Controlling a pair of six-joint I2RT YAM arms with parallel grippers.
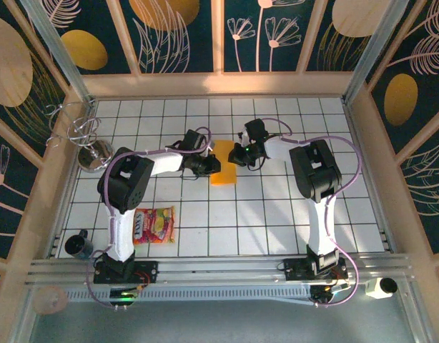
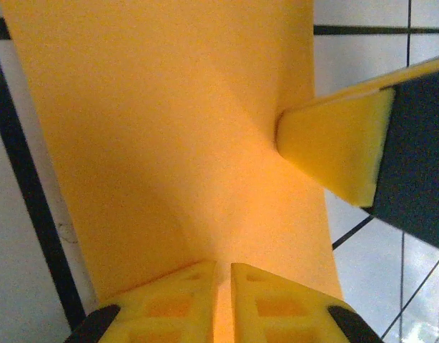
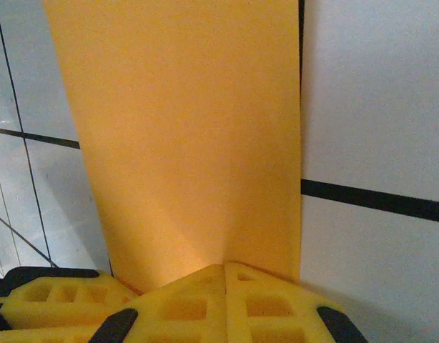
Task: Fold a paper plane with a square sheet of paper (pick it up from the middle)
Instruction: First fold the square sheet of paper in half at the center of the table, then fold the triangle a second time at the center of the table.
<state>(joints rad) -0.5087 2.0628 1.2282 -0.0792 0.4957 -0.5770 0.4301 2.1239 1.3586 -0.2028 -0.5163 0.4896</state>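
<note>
Where the two arms meet over the far middle of the tiled surface (image 1: 277,214), we find the square sheet of paper (image 1: 223,176). It shows as a narrow rectangle rather than a square, so we judge it doubled over lengthwise. We see no pointed nose and no slanted corner folds, so the paper plane is not yet made. We take this for an early step, the setting of the centre fold.

In its own wrist view, the left gripper (image 2: 223,275) has the middle of the sheet running beneath its jaws. They stand narrow, with only a slim slit between them, and we see no pinch on the paper. The sheet bows up off the tiles there, with a soft ridge crossing toward its long edge. At that edge one of the right arm's fingers (image 2: 334,146) bears on the paper. The right gripper (image 3: 225,271) has its jaws closed together, pressing on the sheet near the middle of its long side.

Further out, a red-and-yellow snack packet (image 1: 155,225) lies near the left arm's base. A dark mug (image 1: 78,245) sits at the near left corner. Both are well apart from the paper.

In our judgement the next move calls for one pair of jaws to anchor the sheet while the other lays it flat and presses the crease. The long edges must be kept matched. Paper this thin may buckle or slip if both arms pull at once.
</note>
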